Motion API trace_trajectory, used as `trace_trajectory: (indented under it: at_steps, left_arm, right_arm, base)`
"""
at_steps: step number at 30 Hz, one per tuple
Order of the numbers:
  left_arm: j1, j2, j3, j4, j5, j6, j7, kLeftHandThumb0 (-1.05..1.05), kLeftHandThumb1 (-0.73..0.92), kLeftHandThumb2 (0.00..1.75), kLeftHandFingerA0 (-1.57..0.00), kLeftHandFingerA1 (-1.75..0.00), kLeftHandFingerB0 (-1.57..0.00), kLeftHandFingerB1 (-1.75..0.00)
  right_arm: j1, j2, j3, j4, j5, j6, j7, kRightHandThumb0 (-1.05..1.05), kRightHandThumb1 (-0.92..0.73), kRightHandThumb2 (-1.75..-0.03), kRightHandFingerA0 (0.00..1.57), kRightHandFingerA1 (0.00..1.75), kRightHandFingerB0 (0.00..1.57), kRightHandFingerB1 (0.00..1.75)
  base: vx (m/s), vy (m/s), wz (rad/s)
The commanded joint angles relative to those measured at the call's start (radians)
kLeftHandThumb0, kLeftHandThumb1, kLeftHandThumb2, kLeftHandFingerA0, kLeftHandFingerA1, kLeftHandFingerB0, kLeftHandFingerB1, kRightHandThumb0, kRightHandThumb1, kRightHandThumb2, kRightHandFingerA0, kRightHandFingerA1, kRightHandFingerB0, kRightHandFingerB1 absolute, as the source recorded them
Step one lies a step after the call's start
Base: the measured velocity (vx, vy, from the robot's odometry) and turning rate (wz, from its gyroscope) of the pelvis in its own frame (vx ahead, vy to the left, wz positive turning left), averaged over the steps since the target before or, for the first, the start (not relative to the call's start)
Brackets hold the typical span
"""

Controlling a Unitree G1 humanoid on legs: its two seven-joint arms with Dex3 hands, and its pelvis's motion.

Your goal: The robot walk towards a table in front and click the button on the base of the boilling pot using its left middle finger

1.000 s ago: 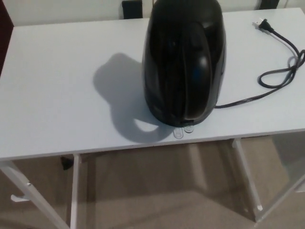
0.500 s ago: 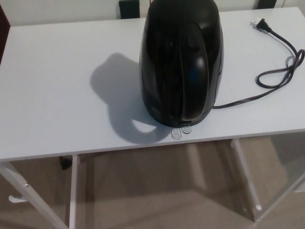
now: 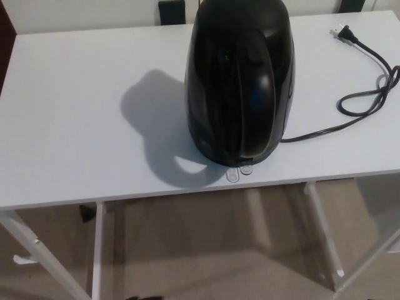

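Note:
A glossy black boiling pot point(image 3: 239, 78) stands on the white table point(image 3: 75, 119), right of centre and close to the front edge, with its handle facing me. Two small clear buttons point(image 3: 239, 172) stick out from the base at the table's front edge. A black power cord point(image 3: 350, 106) runs from the base to the right and loops back, ending in an unplugged plug point(image 3: 345, 33) at the far right. The tips of my left hand just show at the bottom edge of the head view.
The table has white legs point(image 3: 97, 250) over a beige carpet. A dark object point(image 3: 170, 10) sits behind the table's far edge. The pot casts a shadow point(image 3: 153, 112) on the tabletop to its left.
The camera has shifted slightly and my left hand has moved up; the pot, cord and table keep their places.

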Motion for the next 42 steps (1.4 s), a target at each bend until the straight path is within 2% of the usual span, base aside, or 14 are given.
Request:
trace_trajectory:
  at_steps: [1,3,5,9,10,11,17,18,24,25,42]
  left_arm:
    - [-0.159,0.020,-0.151,-0.161,0.379,-0.135,0.023,-0.73,0.82,0.65,-0.24,-0.31,-0.20,-0.28]
    - [-0.187,0.017,-0.167,-0.170,0.394,-0.118,0.020,-0.75,0.79,0.66,-0.24,-0.31,-0.20,-0.28]
    - [-0.225,0.007,-0.183,-0.164,0.427,-0.113,0.050,-0.75,0.84,0.65,-0.25,-0.31,-0.21,-0.29]
    - [-0.330,-0.017,-0.207,-0.105,0.475,-0.073,0.082,-0.76,0.86,0.66,-0.22,-0.30,-0.19,-0.28]
    - [-0.350,-0.016,-0.214,-0.094,0.493,-0.069,0.093,-0.75,0.86,0.67,-0.22,-0.29,-0.19,-0.27]
    - [-0.365,-0.018,-0.220,-0.082,0.503,-0.064,0.106,-0.75,0.84,0.65,-0.22,-0.30,-0.20,-0.28]
    - [-0.475,-0.017,-0.260,0.007,0.591,-0.049,0.186,-0.76,0.85,0.66,-0.20,-0.28,-0.19,-0.28]
    - [-0.486,-0.019,-0.262,0.020,0.586,-0.048,0.192,-0.75,0.84,0.66,-0.20,-0.28,-0.19,-0.28]
    - [-0.547,-0.034,-0.268,0.102,0.578,-0.050,0.256,-0.77,0.85,0.66,-0.24,-0.30,-0.21,-0.29]
    - [-0.553,-0.036,-0.270,0.111,0.576,-0.049,0.259,-0.77,0.85,0.66,-0.24,-0.30,-0.22,-0.29]
    - [-0.620,-0.045,-0.301,0.135,0.648,-0.025,0.305,-0.77,0.86,0.67,-0.24,-0.29,-0.22,-0.29]
  right_arm:
    - [-0.010,-0.022,-0.005,0.019,0.013,-0.011,0.025,-0.47,-0.44,-0.54,0.82,0.49,0.64,0.46]
    - [-0.005,-0.024,-0.005,0.008,0.013,-0.005,0.028,-0.47,-0.45,-0.55,0.81,0.49,0.64,0.46]
    - [-0.004,-0.019,-0.013,0.008,0.031,-0.003,0.039,-0.42,-0.44,-0.54,0.78,0.48,0.68,0.47]
    - [-0.007,-0.025,-0.005,-0.003,0.014,0.022,0.039,-0.45,-0.46,-0.53,0.77,0.45,0.65,0.44]
    - [-0.003,-0.024,-0.007,-0.014,0.017,0.027,0.042,-0.50,-0.37,-0.72,0.71,0.57,0.61,0.55]
    - [-0.003,-0.023,-0.007,-0.013,0.017,0.026,0.040,-0.44,-0.45,-0.54,0.78,0.47,0.66,0.46]
    - [-0.012,-0.032,0.005,-0.014,-0.010,0.023,0.028,-0.47,-0.46,-0.55,0.79,0.47,0.65,0.45]
    - [-0.012,-0.034,0.007,-0.019,-0.014,0.023,0.029,-0.52,-0.38,-0.73,0.71,0.57,0.60,0.55]
    - [-0.013,-0.029,0.005,-0.023,-0.003,0.027,0.032,-0.48,-0.38,-0.71,0.71,0.58,0.61,0.56]
    - [-0.012,-0.030,0.007,-0.025,-0.010,0.027,0.027,-0.43,-0.46,-0.55,0.78,0.47,0.66,0.45]
    - [-0.030,-0.035,0.017,-0.028,-0.017,0.051,0.028,-0.42,-0.46,-0.54,0.81,0.47,0.69,0.46]
  base:
    - [0.00,0.000,0.00]
    - [0.00,0.000,0.00]
    - [0.00,0.000,0.00]
    - [0.00,0.000,0.00]
    - [0.00,0.000,0.00]
    - [0.00,0.000,0.00]
    - [0.00,0.000,0.00]
    - [0.00,0.000,0.00]
    - [0.00,0.000,0.00]
    - [0.00,0.000,0.00]
    - [0.00,0.000,0.00]
